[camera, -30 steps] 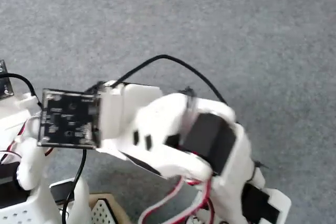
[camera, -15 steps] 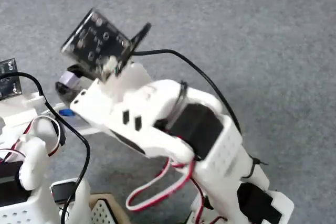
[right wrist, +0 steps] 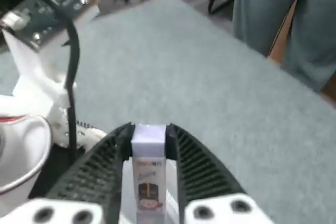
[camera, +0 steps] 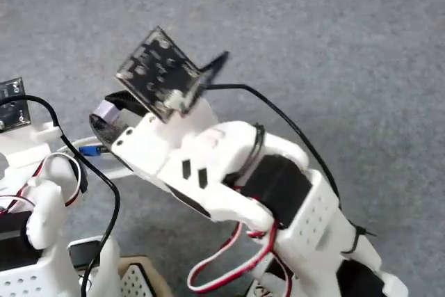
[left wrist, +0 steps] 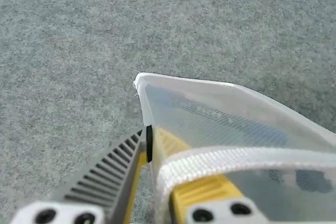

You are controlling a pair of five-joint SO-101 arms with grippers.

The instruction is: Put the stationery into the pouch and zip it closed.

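While my left gripper (left wrist: pixel 147 150) is pinching the pouch (left wrist: pixel 220 114) by its edge, my right gripper (right wrist: pixel 148 142) is clamping the stationery (right wrist: pixel 148 182) nearby, and I am fearing a snag on the limp rim.

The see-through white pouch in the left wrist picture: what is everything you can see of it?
The translucent white mesh pouch looks like thin fabric, with a white woven band running along one edge. One corner juts out past the left gripper, which is shut on the pouch's side edge, a grey ribbed finger on one side and a yellow one on the other. Blurred blue and dark shapes show through the mesh. The grey felt-like table cover lies behind it. Its zip cannot be made out.
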